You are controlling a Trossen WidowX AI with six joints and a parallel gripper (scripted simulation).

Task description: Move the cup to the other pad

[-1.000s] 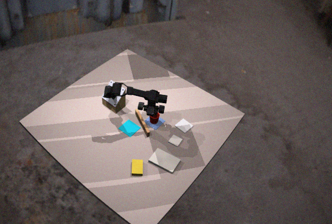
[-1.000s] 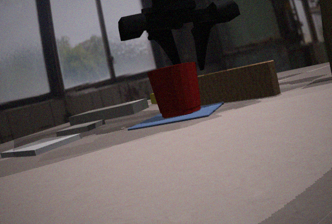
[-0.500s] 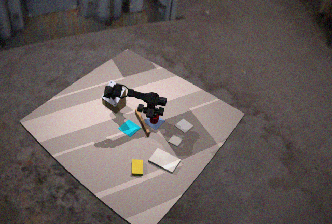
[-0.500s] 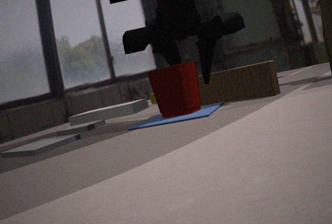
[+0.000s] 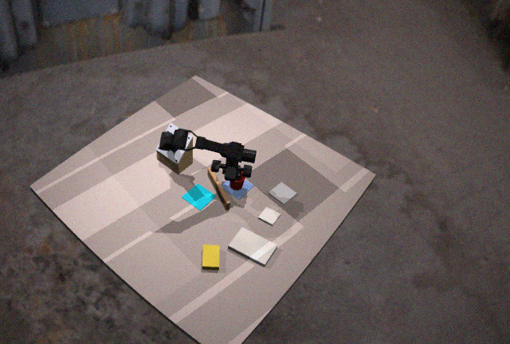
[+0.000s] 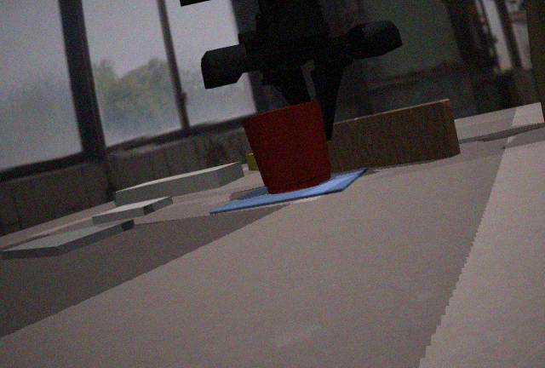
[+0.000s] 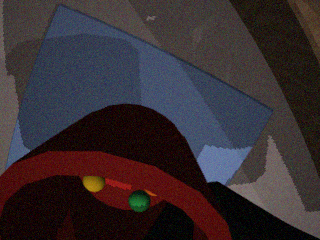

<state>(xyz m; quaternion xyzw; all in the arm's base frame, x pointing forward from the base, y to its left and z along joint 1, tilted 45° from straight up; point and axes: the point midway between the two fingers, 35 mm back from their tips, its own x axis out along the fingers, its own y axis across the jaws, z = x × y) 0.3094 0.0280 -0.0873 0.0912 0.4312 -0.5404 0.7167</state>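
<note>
My pincer [image 5: 237, 177] [image 6: 320, 121] [image 7: 198, 192] was nearly shut, its fingers pinching the near-side wall of the red cup [image 5: 237, 184] [image 6: 290, 148] [image 7: 115, 162]. One finger reached down inside the rim and the other ran down the outside, so the thin wall was between them and most of the cup's mouth lay to one side of my grip. The cup stood upright with its base on the blue pad [image 5: 241, 194] [image 6: 347, 179] [image 7: 100, 75]. Inside I could make out a yellow marble [image 7: 94, 182] and a green marble [image 7: 139, 201], with a bit of orange just behind the green one; the rest of the inside was too dark or covered to count.

The outer finger was on the side toward the wooden bar [image 5: 217, 188] [image 6: 396, 137] [image 7: 280, 50], which stood on edge beside the blue pad. Across that bar lay the cyan pad [image 5: 198, 202], flat on the desk [image 5: 123, 192] [image 6: 307, 289]. A yellow block [image 5: 210, 256] [image 6: 251, 161] sat well apart from my pincer.
</note>
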